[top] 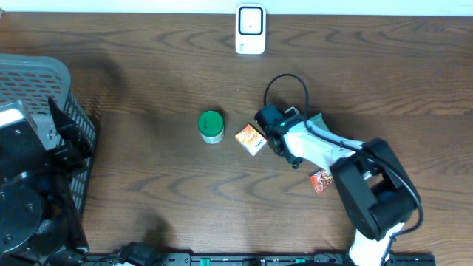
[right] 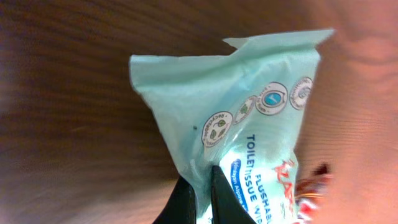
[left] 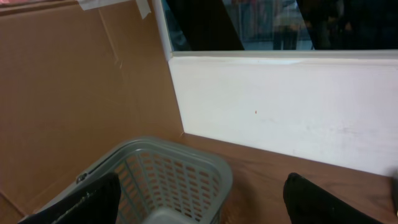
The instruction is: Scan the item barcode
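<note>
A pale green pack of flushable toilet tissue wipes lies on the wooden table. My right gripper is shut, and its two black fingers pinch a fold of the pack's film near one edge. In the overhead view my right arm covers most of the pack, so only a green corner of the pack shows. No barcode shows on the pack. A white scanner stands at the table's far edge. My left gripper hangs open over the grey basket, with nothing between its fingers.
A green-lidded can and a small orange box sit just left of my right arm. A red packet lies beside my right forearm. The grey basket fills the table's left end.
</note>
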{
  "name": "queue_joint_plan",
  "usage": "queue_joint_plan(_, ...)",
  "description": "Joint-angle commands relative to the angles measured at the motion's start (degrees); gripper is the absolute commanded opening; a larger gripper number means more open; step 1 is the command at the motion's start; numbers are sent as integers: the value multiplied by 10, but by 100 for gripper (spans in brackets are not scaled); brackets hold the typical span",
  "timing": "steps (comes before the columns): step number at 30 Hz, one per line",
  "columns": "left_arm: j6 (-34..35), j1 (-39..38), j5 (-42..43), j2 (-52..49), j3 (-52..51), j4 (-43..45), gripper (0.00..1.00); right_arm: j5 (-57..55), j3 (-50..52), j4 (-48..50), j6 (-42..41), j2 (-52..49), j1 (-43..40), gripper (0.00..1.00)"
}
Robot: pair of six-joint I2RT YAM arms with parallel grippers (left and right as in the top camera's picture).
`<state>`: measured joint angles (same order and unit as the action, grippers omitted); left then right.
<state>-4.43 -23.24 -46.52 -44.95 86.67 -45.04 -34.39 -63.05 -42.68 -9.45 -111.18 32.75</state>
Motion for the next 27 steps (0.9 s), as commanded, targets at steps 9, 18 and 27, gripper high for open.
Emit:
queue_joint_plan(9, 7, 2, -7, -1, -2, 0, 84, 741, -88, -83, 119, 184, -105, 1)
queue_joint_plan(18, 28, 2, -7, -2, -2, 0, 84, 743, -39, -71, 116, 126, -190, 15)
queue_joint_plan(27, 28, 2, -7, -2, -2, -4, 84, 571, -40, -85, 34, 164, -123, 99)
